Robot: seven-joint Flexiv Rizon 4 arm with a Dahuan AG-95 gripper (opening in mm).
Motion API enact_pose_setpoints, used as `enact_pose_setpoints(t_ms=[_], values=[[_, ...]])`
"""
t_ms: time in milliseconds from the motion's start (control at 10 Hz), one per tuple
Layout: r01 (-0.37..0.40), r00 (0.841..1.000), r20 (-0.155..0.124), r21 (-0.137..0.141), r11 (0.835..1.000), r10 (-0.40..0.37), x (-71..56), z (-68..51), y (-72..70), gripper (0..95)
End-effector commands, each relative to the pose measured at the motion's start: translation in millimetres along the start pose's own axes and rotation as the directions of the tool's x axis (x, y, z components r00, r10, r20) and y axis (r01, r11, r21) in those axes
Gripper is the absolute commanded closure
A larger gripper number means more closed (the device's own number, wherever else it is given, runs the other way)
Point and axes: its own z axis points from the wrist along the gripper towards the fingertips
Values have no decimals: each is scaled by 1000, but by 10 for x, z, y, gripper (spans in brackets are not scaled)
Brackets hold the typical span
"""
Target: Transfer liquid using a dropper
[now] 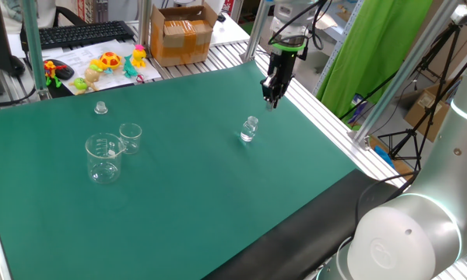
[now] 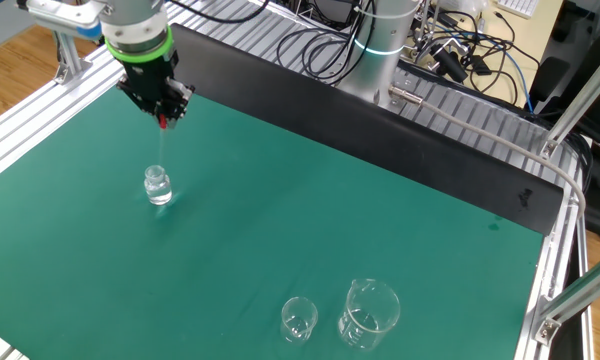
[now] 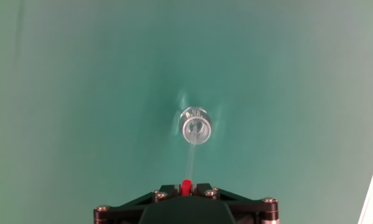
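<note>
Closest to the lens in one fixed view sits the arm's big grey-white joint housing (image 1: pixel 405 233) at five o'clock. Beyond it, on the green counter (image 1: pixel 187 179), I count two glass beakers at nine o'clock, a large one (image 1: pixel 103 158) touching or just beside a small one (image 1: pixel 130 137), with a tiny clear cap-like piece (image 1: pixel 100 107) farther back. One small vial (image 1: pixel 250 129) stands alone near centre. At one o'clock the gripper (image 1: pixel 272 99) hangs pointing down; the dropper is too thin to make out here. A cardboard box (image 1: pixel 182 33), a keyboard (image 1: pixel 78 34) and bright toys (image 1: pixel 109 64) lie past the mat.

From the other fixed view, both beakers come nearest, at six o'clock: small (image 2: pixel 298 319), large (image 2: pixel 368 313). The gripper (image 2: pixel 165 115) is at ten o'clock, and here the dropper (image 2: pixel 163 130) shows: a red end pinched in the fingers, a faint clear stem hanging straight above the vial (image 2: pixel 158 186), apart from it.

Hand view alone looks down the stem: the fingers (image 3: pixel 165 194) are clamped on the dropper's (image 3: pixel 186 186) red end at six o'clock, its pale stem running toward the vial's (image 3: pixel 196 126) open mouth at centre.
</note>
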Motion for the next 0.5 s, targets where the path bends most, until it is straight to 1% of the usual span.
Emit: enact_pose_setpoints(t_ms=[100,300,500], values=[[-2,1000,-8,3,1000,2,24,-75,34,760],[-3,1000,-13,7,1000,3,15,-92,62,760],[-3,1000,-13,9,1000,4,6,-81,70,760]])
